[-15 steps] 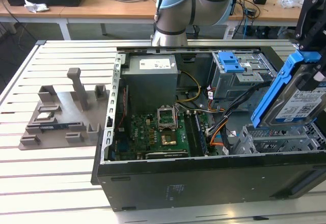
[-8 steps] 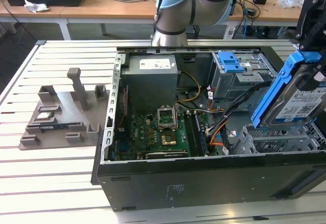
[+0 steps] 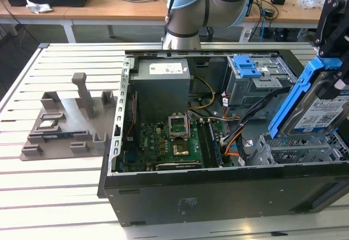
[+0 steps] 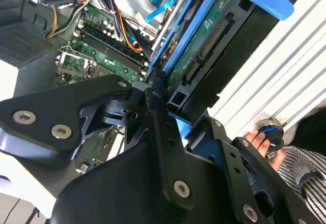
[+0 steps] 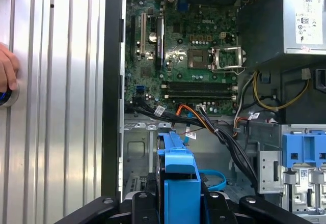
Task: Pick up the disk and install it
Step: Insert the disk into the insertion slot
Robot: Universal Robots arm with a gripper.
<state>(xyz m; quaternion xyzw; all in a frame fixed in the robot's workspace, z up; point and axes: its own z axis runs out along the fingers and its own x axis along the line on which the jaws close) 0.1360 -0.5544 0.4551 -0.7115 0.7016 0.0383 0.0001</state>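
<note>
The disk [image 3: 316, 106] hung in the air above the open computer case [image 3: 218, 191], over the corner of the case that lay at the exterior view's right, clear of the grey metal cage [image 3: 262, 84] with its blue latch [image 3: 245, 65]. It was tilted, its long axis running steeply down toward the case floor, the labelled face turned outward and the blue carrier frame [image 3: 294, 101] edging it. The gripper [image 4: 175, 114] sat at the disk's upper end, so the disk lay straight below and ahead of the fingers [image 4: 158, 107], which were closed narrowly on the frame's end; in the second wrist view the drive's green circuit side and connector row ran away from the grip toward the case. In the first wrist view the blue frame stood between the black finger links, pointing at the bare metal bay floor [image 5: 137, 147] beside the bundle of orange and black cables [image 5: 204, 124]. As a judgement, the disk was picked up but not yet seated.

The case lay on its side on a slatted white table [image 3: 60, 180], with a grey fixture [image 3: 71, 123] standing apart from the case. A person's hand [image 5: 7, 71] rested on the table beside the case wall.
</note>
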